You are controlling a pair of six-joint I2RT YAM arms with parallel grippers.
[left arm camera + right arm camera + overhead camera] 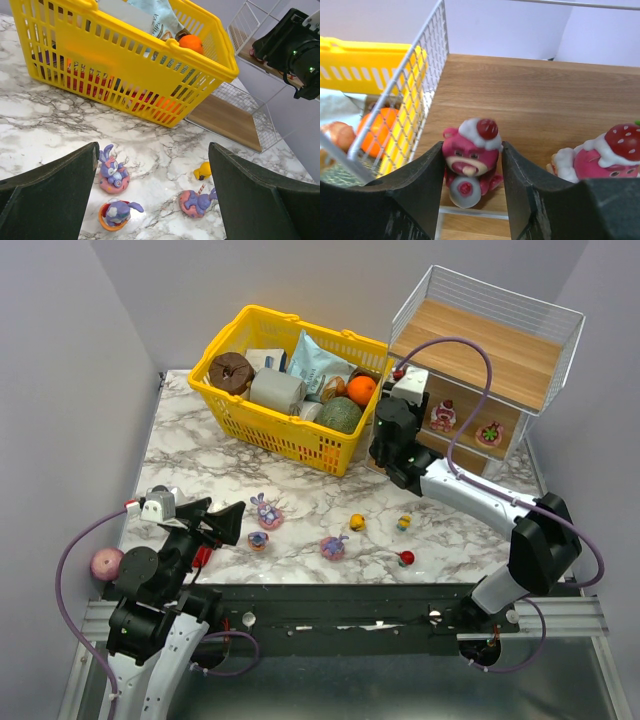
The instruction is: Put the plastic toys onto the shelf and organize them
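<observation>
My right gripper (472, 165) is opening around a pink bear figure (470, 150) with a white cap, which rests on a wooden board of the shelf (530, 95) beside its left wire wall. A strawberry-topped pink figure (607, 157) stands to its right. From above, both figures (443, 416) (490, 433) are on the shelf's (500, 350) middle tier. My left gripper (153, 150) is open and empty above the table. Below it are three purple bunnies (114, 172) (117, 214) (197, 202) and a yellow duck (202, 171). A second duck (404, 523) and a small red toy (406, 559) lie further right.
A yellow basket (255, 425) full of groceries stands at the back, touching the shelf's left side. A pink round object (105, 563) sits at the table's left edge by my left arm.
</observation>
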